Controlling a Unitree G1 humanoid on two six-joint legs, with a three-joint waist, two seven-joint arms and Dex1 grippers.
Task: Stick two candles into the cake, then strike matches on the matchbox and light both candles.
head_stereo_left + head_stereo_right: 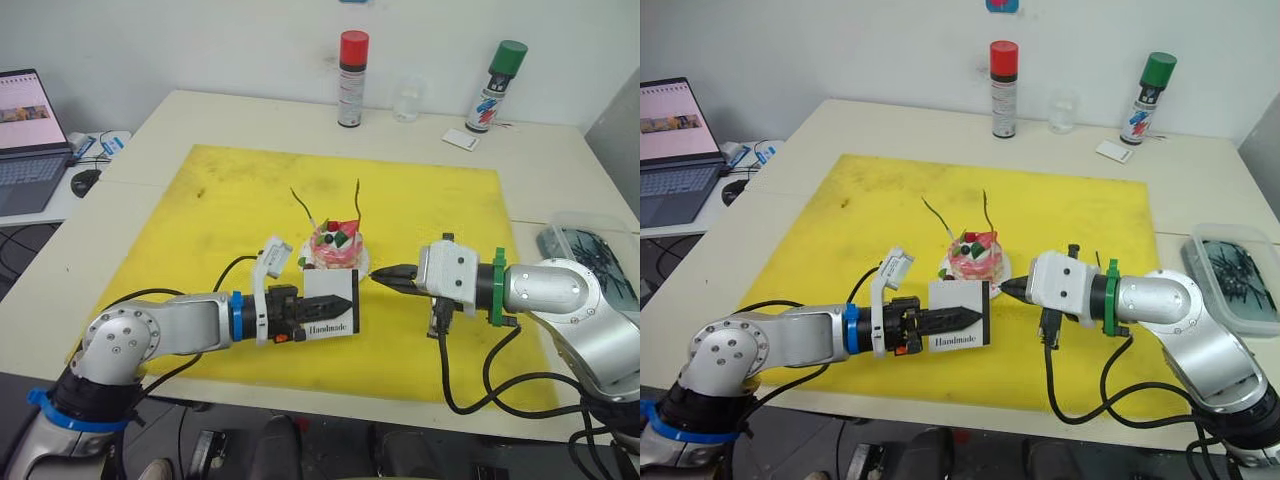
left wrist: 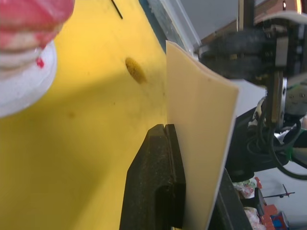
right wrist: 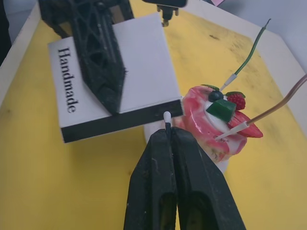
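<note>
**Match poised at the striking strip, both candles already planted**

Held in the right gripper (image 3: 169, 136): one match (image 3: 167, 120), pinched between closed fingers so that just its white head pokes out past the tips. Aimed at the black striking strip along the near-right edge of the matchbox (image 1: 330, 304), head just beside or touching it; contact cannot be told for certain. Gripped short like this, presumably, to keep the thin stick from bending or snapping under the strike.

Clamped in the left gripper (image 1: 300, 310): the matchbox, squeezed flat between both fingers, "Handmade" face turned up toward the camera and the strip turned right toward the match. Lifted off the surface and presented edge-on, likely to give the match a firm, braced edge to scrape along.

Just behind the matchbox, at the middle of the yellow mat (image 1: 230, 200): the cake (image 1: 336, 247) on its small white plate, with the green candle (image 3: 249, 52) and the brown candle (image 3: 280, 103) both stuck in its top, leaning outward, unlit. Sticking step judged finished; striking step in hand.

Left arm stretched low from the near left, forearm roughly level, pointing right. Right arm mirrored from the near right, pointing left, tips of the two grippers close together in front of the cake.

Farther out on the counter (image 1: 200, 120): two spray cans at the far edge.
</note>
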